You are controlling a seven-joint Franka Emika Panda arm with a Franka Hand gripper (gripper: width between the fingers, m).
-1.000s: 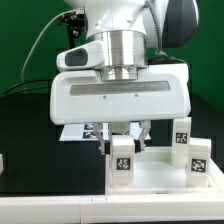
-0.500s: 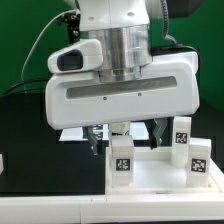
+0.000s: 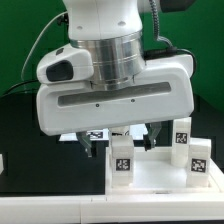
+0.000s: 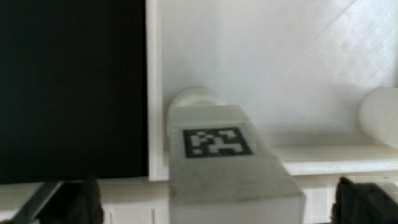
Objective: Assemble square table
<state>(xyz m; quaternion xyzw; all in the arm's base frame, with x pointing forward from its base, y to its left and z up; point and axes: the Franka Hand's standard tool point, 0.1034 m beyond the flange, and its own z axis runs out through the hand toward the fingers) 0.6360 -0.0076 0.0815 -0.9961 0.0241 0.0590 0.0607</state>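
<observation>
The white square table top (image 3: pixel 155 178) lies flat at the front, and its pale surface (image 4: pixel 285 60) fills much of the wrist view. Three chunky white legs with tags stand upright on it: one near the middle (image 3: pixel 122 161) and two at the exterior view's right (image 3: pixel 183 137) (image 3: pixel 198 160). My gripper (image 3: pixel 125 139) hangs over the middle leg, open, with a finger on each side. In the wrist view that leg (image 4: pixel 221 150) stands between my gripper's (image 4: pixel 217 205) dark fingertips (image 4: pixel 68 203), with a gap on both sides.
The marker board (image 3: pixel 75 136) lies on the black table behind the top, partly hidden by my hand. A white ledge (image 3: pixel 60 210) runs along the front edge. A small white part (image 3: pixel 2 161) sits at the exterior view's left edge.
My fingers have spread apart from the middle leg, which stays upright. The hand has turned but stayed in about the same place.
</observation>
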